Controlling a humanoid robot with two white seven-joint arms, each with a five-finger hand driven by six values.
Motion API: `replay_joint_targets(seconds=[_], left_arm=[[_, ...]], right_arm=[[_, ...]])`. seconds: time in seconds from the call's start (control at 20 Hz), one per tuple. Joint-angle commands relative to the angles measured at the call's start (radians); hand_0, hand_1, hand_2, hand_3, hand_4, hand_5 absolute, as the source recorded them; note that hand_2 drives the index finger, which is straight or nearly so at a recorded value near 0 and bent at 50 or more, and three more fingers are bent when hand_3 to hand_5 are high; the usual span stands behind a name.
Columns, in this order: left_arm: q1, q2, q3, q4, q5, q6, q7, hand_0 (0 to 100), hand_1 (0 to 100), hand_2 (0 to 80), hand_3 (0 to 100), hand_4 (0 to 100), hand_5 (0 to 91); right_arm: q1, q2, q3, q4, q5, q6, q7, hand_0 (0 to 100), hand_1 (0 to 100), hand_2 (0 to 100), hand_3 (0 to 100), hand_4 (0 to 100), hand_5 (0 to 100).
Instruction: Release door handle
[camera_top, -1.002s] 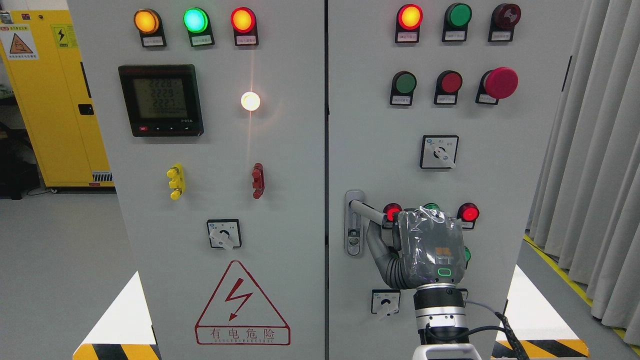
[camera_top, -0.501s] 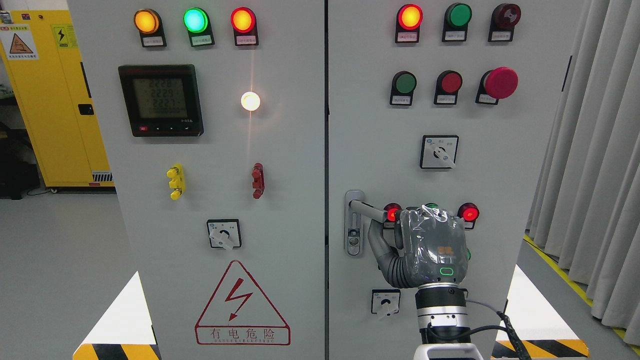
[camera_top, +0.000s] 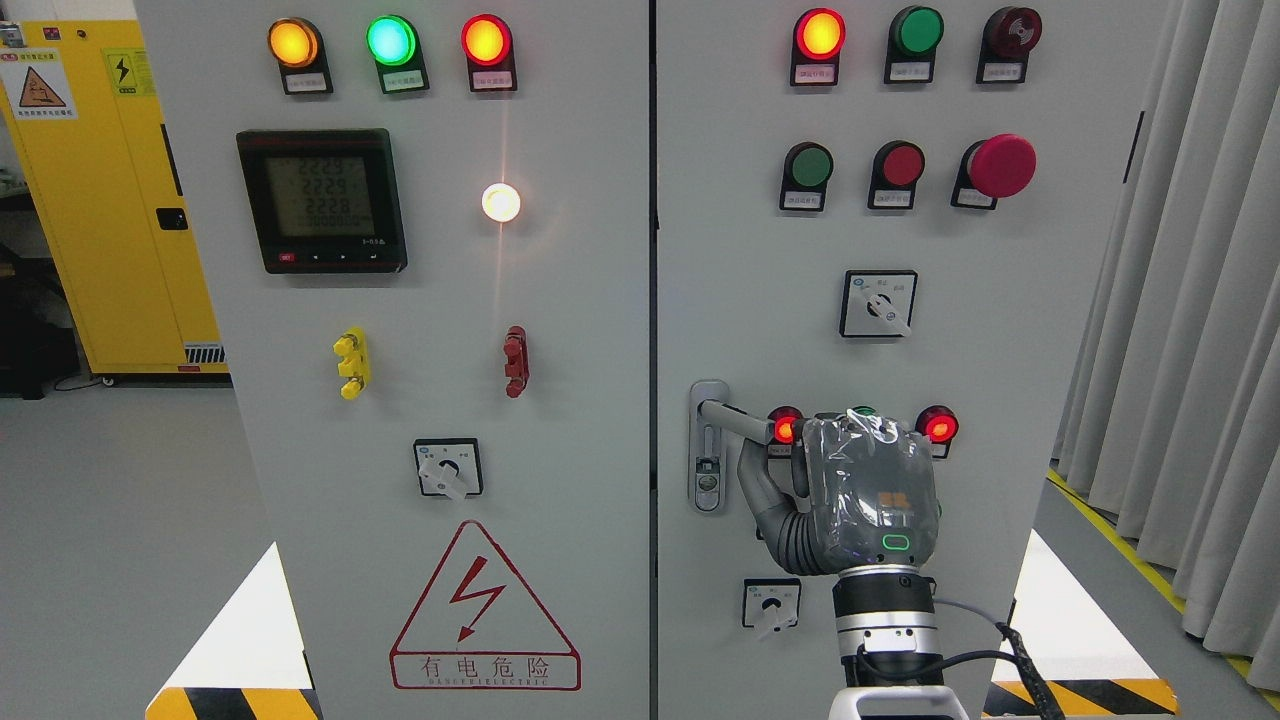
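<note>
1. Handle (camera_top: 735, 420) is found on the right door (camera_top: 1000, 330), low at its left edge; the lever sticks out from a grey lock plate (camera_top: 708, 447) and slopes slightly down to the right.
2. The right hand (camera_top: 868, 495) is seen from behind, raised in front of the door at the lever's outer end, with its arm entering at the bottom right.
3. The thumb (camera_top: 760, 485) is seen below the lever, pointing up toward it; a gap or contact cannot be told.
4. The other fingers are hidden behind the palm, so whether the lever is gripped or let go cannot be told.
5. The palm is wrapped in clear film, with a green ring lit near the wrist.
6. Two lit red lamps (camera_top: 940, 426) flank the hand's top edge; a selector switch (camera_top: 771, 603) is seen below the thumb.
7. Higher on the same door are noted a second selector (camera_top: 878, 303), a red mushroom button (camera_top: 1000, 166) and a row of pilot lights.
8. On the left door (camera_top: 300, 420) are noted a meter (camera_top: 321, 200), a lit white lamp (camera_top: 501, 202), yellow and red terminals, and a red electric-hazard triangle (camera_top: 484, 610).
9. A yellow cabinet (camera_top: 90, 200) stands at far left; grey curtains (camera_top: 1190, 350) hang at right.
</note>
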Motion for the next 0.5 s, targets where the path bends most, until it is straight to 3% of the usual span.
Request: replay_joint_targets(seconds=[0.0,0.45], left_arm=[[0.000,0.000,0.000,0.000,0.000,0.001,0.000,12,56,0.0,0,0,0.0],[0.000,0.000,-0.001,0.000,0.000,0.001,0.000,12,56,0.0,0,0,0.0]], right_arm=[[0.010,-0.002,0.000,-0.004,0.000,0.000,-0.004,60,30,100,100,100,100],[0.079,-0.018,-0.002,-0.061,-0.002,-0.010,-0.025,62,29,100,100,100,100]])
